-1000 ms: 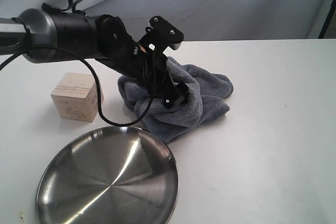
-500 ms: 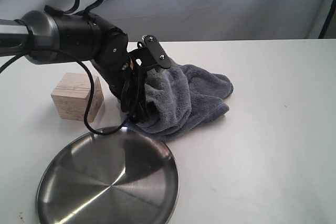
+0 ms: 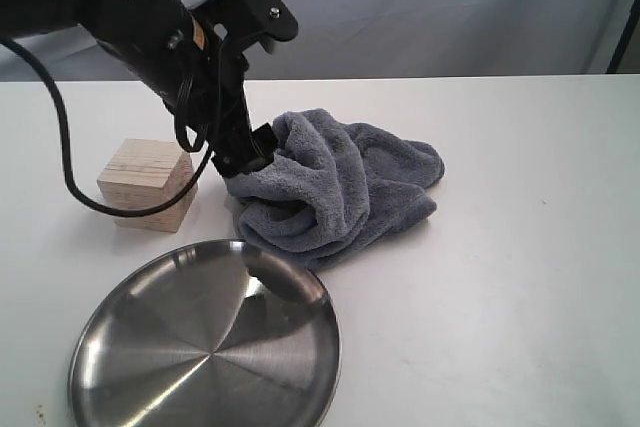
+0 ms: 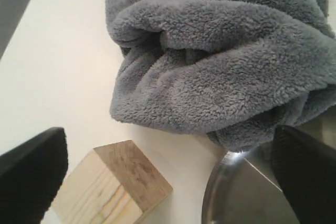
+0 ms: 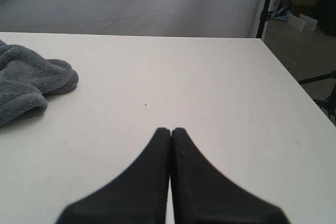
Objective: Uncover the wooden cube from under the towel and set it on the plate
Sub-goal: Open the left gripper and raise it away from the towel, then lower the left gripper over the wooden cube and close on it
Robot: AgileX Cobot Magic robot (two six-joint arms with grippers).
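The wooden cube stands uncovered on the white table, left of the bunched grey towel and behind the steel plate. My left gripper hangs open well above the table between cube and towel, holding nothing. In the left wrist view the cube, the towel and the plate's rim lie below the spread left gripper. The right gripper is shut and empty, over bare table, with the towel's edge far off to one side.
The left arm's black cable loops down beside the cube. A grey backdrop runs behind the table. The table's side edge shows in the right wrist view, with a stand and floor beyond.
The left arm has lifted and swung left off the towel, its gripper now beside the towel's left edge. The towel stays bunched, slightly reshaped. The cube and plate have not moved.
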